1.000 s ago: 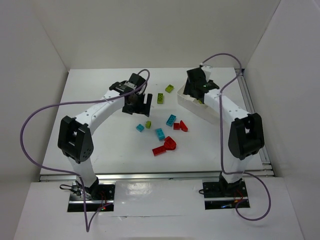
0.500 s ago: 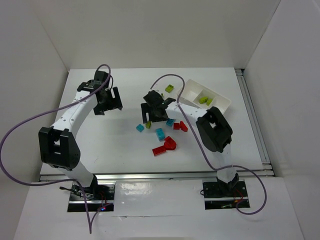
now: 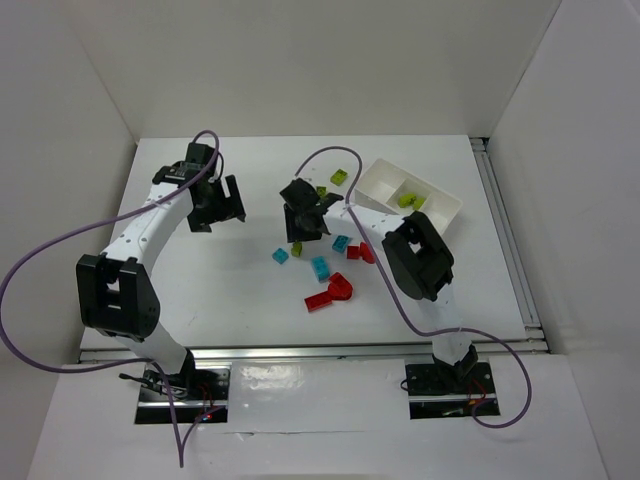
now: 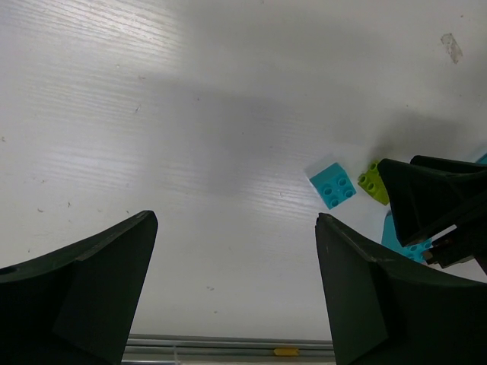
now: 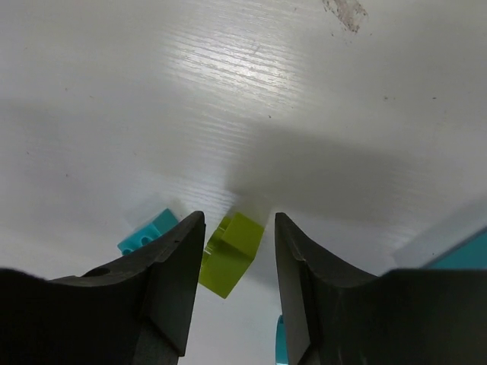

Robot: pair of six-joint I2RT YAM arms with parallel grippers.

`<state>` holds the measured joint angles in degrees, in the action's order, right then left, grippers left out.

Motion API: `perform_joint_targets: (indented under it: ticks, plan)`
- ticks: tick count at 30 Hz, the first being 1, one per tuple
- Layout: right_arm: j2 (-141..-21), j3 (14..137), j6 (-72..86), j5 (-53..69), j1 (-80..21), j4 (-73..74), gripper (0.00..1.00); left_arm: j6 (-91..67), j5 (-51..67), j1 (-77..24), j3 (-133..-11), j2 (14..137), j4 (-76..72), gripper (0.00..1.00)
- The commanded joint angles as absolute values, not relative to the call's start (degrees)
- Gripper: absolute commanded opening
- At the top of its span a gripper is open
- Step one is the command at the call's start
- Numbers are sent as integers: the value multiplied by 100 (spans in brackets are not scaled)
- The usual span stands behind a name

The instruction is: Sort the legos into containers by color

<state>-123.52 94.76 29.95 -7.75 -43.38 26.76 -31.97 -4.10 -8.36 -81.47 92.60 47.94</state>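
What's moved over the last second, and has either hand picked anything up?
The right hand left the tray and swung left to the centre, where its open fingers now straddle a small lime green brick, not yet gripped. The left hand pulled back to the left, open and empty. The other loose bricks stayed put.

The table [image 5: 251, 68] showed a white, fine wood-grain finish with slight sheen. The green brick [image 5: 230, 255] and cyan brick [image 4: 332, 183] were smooth glossy plastic. The right gripper [image 5: 237, 224] had matt black plastic fingers [image 5: 163, 289].
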Motion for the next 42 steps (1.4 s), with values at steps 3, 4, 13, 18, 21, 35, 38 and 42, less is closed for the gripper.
perform_joint_targets:
  ticks: [3, 4, 13, 18, 21, 35, 38, 42]
  plan:
    - [-12182, 9712, 3129, -1107, -4430, 2918, 57, -3234, -316, -800, -8121, 9097, 4702, 94]
    - [-12129, 9712, 3129, -1107, -4430, 2988, 70, -3234, -264, -800, -8121, 9097, 4702, 94]
    - [-12076, 9422, 3357, -1038, -4614, 3076, 63, -3182, -211, -800, -8121, 9149, 4649, 94]
    - [-12129, 9536, 3410, -1037, -4614, 3076, 44, -3129, -211, -800, -8121, 9149, 4649, 94]
    - [-12129, 9694, 3410, -1177, -4614, 3225, 27, -3129, -211, -800, -8121, 9149, 4649, 94]
    - [-10143, 9247, 3182, -2760, -2702, 3287, 19, -2830, 17, -1388, -8174, 9176, 4492, 98]
    - [-10072, 9106, 3182, -2821, -2121, 3217, 19, -2830, 123, -1634, -8306, 9421, 4491, 98]
    - [-10072, 8982, 3129, -2821, -1574, 3155, 19, -2830, 185, -1811, -8525, 9598, 4491, 98]
